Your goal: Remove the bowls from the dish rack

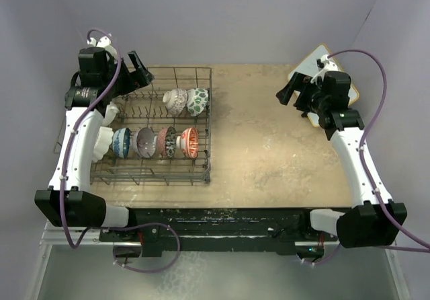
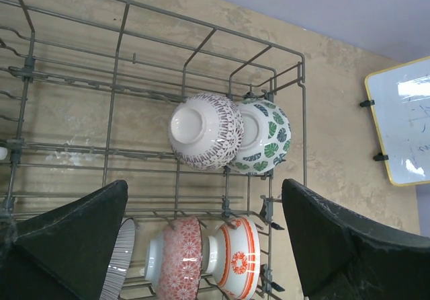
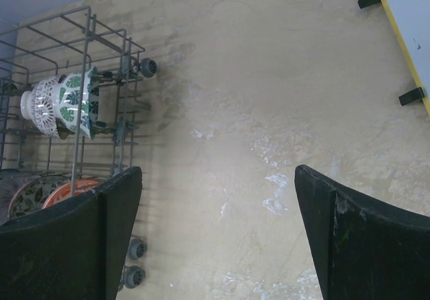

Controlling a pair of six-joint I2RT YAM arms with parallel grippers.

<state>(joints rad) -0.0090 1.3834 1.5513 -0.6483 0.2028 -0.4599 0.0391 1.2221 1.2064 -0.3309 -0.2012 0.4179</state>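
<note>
The dark wire dish rack (image 1: 209, 115) stands on the left of the table. Its back row holds a grey-purple bowl (image 1: 175, 100) beside a green-white bowl (image 1: 198, 101). Its front row holds a white scalloped bowl (image 1: 102, 144), a blue bowl (image 1: 121, 142), a grey striped bowl (image 1: 143, 142), a speckled bowl (image 1: 166, 142) and a red-orange bowl (image 1: 190, 142). My left gripper (image 1: 139, 78) is open and empty above the rack's back left. In the left wrist view (image 2: 205, 187) it points towards the back-row bowls. My right gripper (image 1: 293, 93) is open and empty over bare table (image 3: 218, 179).
A white board with a yellow edge (image 1: 321, 59) leans at the back right, partly behind my right arm; it also shows in the left wrist view (image 2: 403, 128). The beige tabletop (image 1: 269, 145) lies between rack and board. The rack has small wheels (image 3: 136, 249).
</note>
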